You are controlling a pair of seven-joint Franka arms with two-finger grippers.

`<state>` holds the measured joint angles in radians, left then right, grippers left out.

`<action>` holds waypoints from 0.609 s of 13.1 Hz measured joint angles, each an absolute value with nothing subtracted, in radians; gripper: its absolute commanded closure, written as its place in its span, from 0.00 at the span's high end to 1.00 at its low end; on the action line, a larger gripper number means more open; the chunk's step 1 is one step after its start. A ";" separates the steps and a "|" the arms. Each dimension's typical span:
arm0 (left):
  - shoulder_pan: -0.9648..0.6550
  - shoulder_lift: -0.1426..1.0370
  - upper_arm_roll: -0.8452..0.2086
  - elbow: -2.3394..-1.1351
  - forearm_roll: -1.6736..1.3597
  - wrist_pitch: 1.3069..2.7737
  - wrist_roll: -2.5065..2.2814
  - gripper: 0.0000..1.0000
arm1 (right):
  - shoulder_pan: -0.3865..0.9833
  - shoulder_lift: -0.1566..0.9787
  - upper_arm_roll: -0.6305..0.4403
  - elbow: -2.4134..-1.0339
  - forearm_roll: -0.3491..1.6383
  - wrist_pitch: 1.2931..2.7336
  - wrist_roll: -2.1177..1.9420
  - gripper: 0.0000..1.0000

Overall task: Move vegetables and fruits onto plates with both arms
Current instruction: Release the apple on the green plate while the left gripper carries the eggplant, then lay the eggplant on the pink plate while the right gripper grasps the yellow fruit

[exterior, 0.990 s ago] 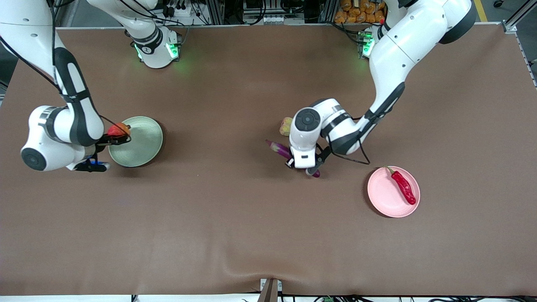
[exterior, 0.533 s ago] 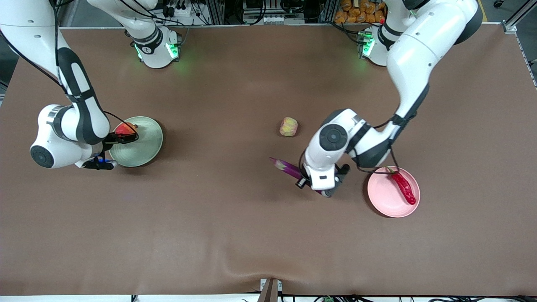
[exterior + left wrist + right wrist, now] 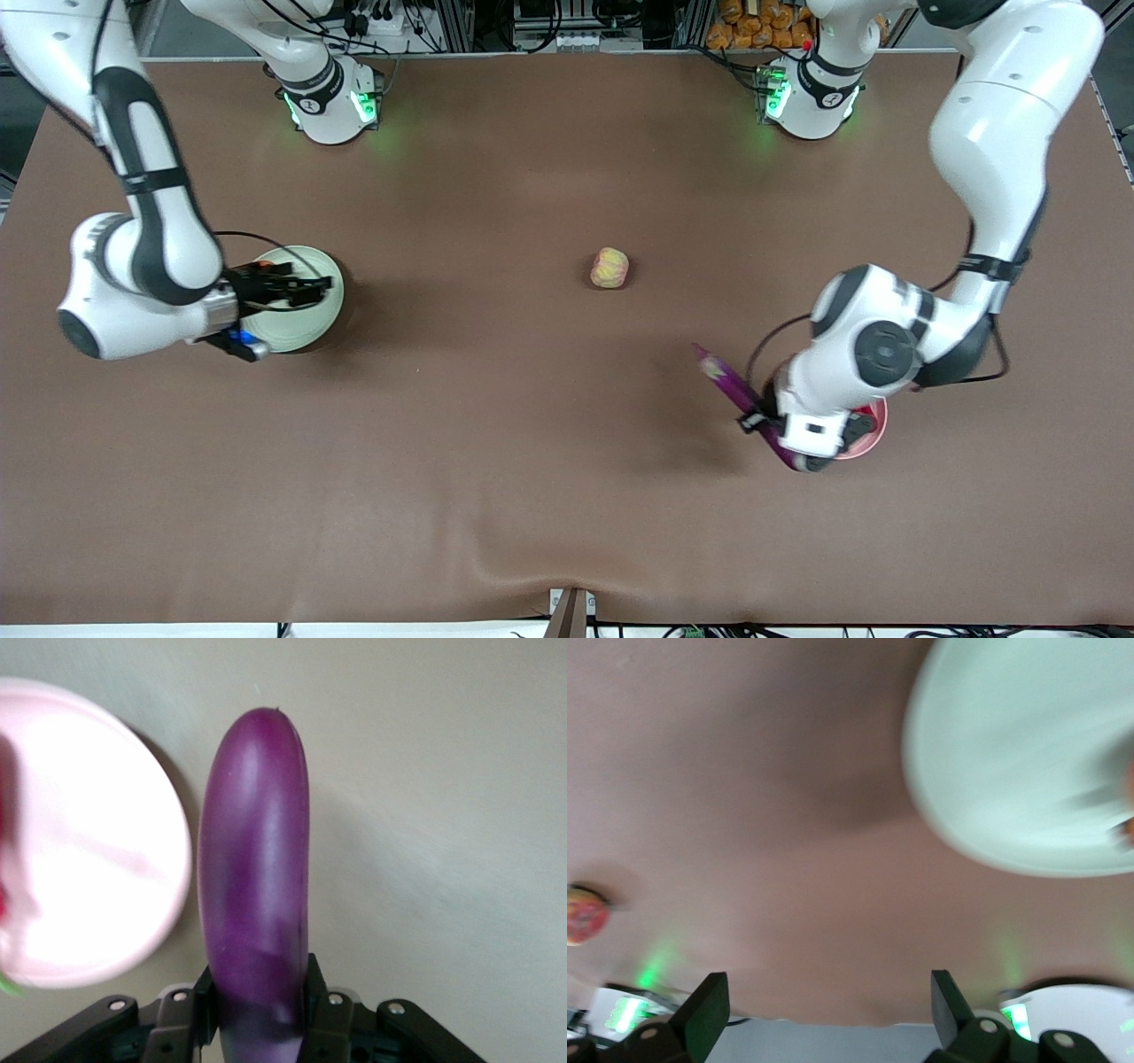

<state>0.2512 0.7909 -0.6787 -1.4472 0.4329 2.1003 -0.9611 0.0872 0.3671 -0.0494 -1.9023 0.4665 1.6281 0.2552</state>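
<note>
**Eggplant arrives at the pink plate**

Over the pink plate's (image 3: 877, 424) rim, the left gripper (image 3: 802, 440) pinches the eggplant (image 3: 728, 383) around its middle for laying down. The right gripper (image 3: 301, 285), fingers spread and empty, hangs above the green plate (image 3: 323, 310), apple (image 3: 264, 265) seemingly dropped.

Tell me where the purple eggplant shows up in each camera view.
Front view: eggplant in the left pincer, beside the pink plate.
Left wrist view: eggplant centre frame, beside that plate.
Right wrist view: not in it.
Shared landmark: the pink plate.
</note>
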 measured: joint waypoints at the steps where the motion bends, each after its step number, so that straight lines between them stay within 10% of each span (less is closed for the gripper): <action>1: 0.277 0.791 -0.678 -1.448 0.433 2.094 -0.883 0.00 | 0.147 0.365 -0.047 -1.895 0.501 1.656 0.337 1.00; 8: 0.373 0.798 -0.676 -1.509 0.433 2.077 -0.555 0.00 | 0.531 0.364 -0.043 -1.825 0.536 1.940 0.911 1.00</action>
<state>0.3734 0.7976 -0.6764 -1.5086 0.4330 2.0772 -0.5554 0.5307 0.3644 -0.0425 -1.8252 0.5360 1.9403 0.9109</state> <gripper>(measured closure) 0.626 0.000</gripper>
